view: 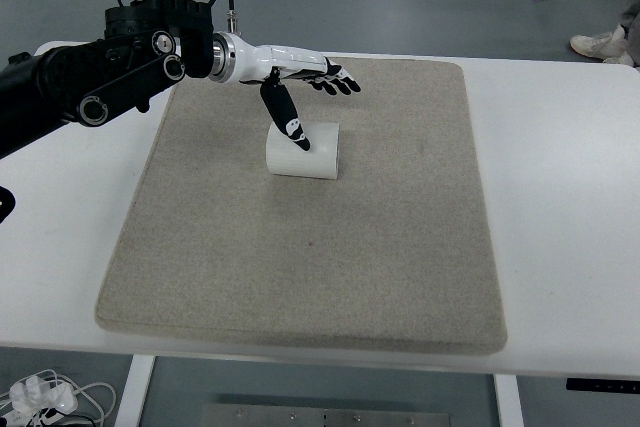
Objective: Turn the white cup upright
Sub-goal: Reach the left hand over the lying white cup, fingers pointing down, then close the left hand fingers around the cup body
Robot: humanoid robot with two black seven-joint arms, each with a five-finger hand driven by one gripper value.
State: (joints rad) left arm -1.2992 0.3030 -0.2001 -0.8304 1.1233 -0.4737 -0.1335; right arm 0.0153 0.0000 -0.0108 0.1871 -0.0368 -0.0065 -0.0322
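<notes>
The left hand (300,97) hovers with fingers spread, thumb angled down onto or just over the small white cylindrical cup (304,150); nothing is gripped. Risk: a one-sided thumb push may roll or skid the cup toward 3 o'clock instead of tipping it upright. The cup appears to lie on its side, smooth and light, at the 12 o'clock part of the grey felt mat (300,277) on the white surface (560,227).
</notes>
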